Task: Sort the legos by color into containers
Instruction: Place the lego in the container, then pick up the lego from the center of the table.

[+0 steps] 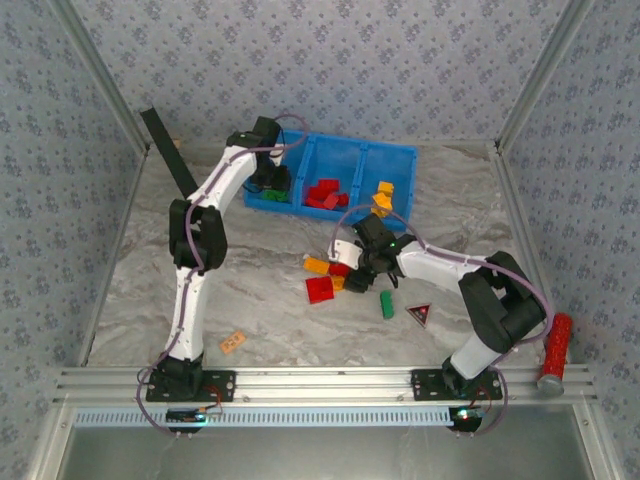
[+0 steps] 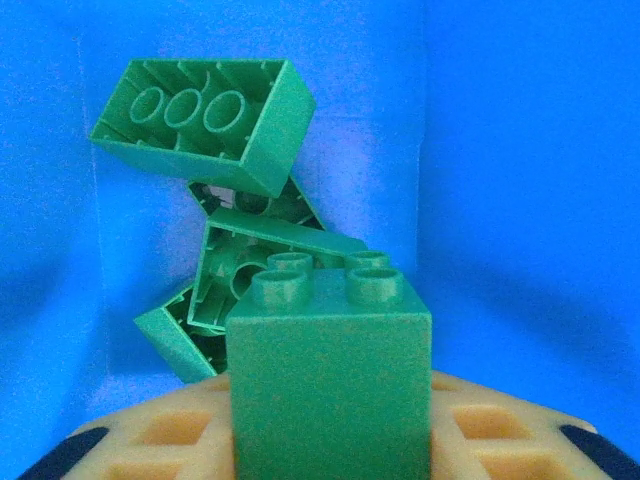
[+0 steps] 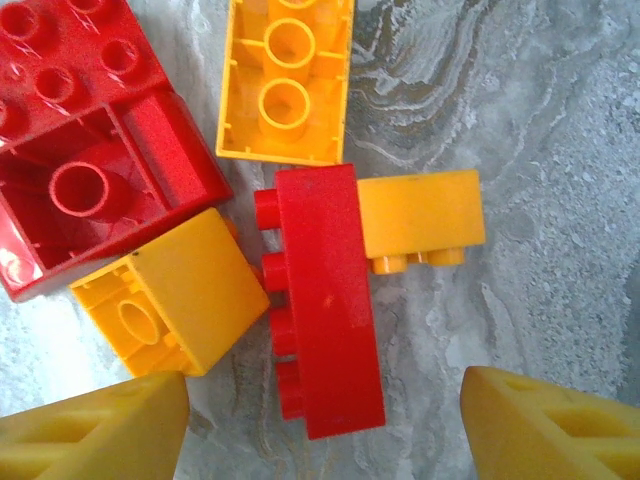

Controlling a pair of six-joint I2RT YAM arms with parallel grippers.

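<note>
My left gripper (image 1: 270,180) reaches into the left compartment of the blue bin (image 1: 400,160). In the left wrist view its orange pads (image 2: 160,435) press both sides of a green lego (image 2: 330,370), studs up. Other green legos (image 2: 205,120) lie piled on the blue floor below. Red legos (image 1: 325,193) fill the middle compartment, and yellow ones (image 1: 383,195) the right. My right gripper (image 1: 362,262) hangs open over a cluster on the table. Its yellow fingers (image 3: 120,425) straddle a long red lego (image 3: 325,300) lying on its side, without touching it.
Around the red lego lie a yellow cube (image 3: 175,290), two more yellow legos (image 3: 285,75) and a big red one (image 3: 80,150). A green lego (image 1: 386,304), a black triangle (image 1: 418,315), a pale orange flat piece (image 1: 233,342) and a red-handled tool (image 1: 555,350) sit nearer.
</note>
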